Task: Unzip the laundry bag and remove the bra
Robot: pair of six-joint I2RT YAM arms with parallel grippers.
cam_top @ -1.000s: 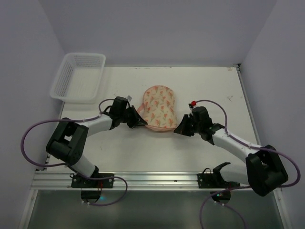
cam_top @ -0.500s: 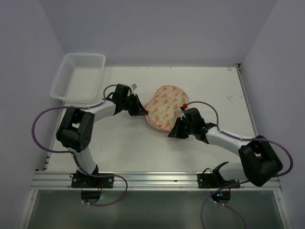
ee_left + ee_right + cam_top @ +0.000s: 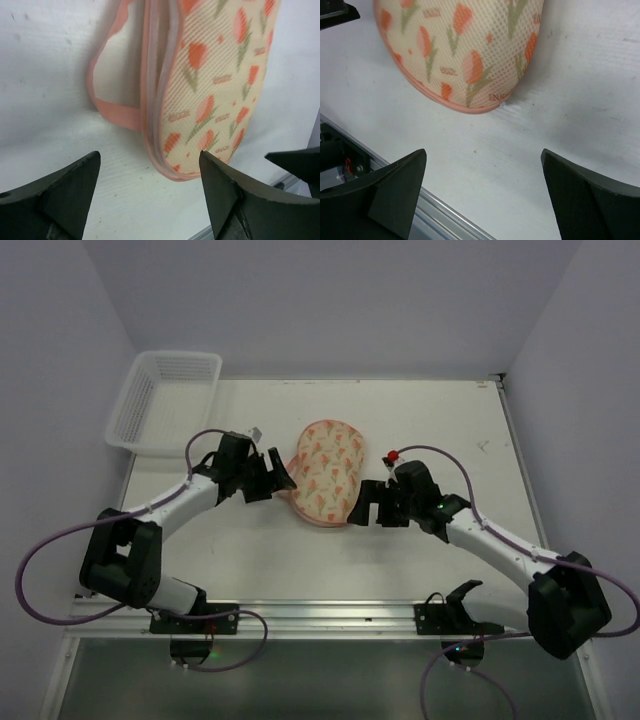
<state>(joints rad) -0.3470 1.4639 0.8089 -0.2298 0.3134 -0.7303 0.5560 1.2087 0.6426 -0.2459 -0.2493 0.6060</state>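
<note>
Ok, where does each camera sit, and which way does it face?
Top external: above, behind the robot, looking down on table, laundry bag, left arm, right arm.
Left wrist: low, facing the bag's pink-trimmed edge; open left fingers at bottom.
Right wrist: low, facing the bag's rounded end; open right fingers at bottom.
All three share the bag.

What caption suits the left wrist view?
Open left gripper facing the laundry bag, its pink loop lying on the table.
</note>
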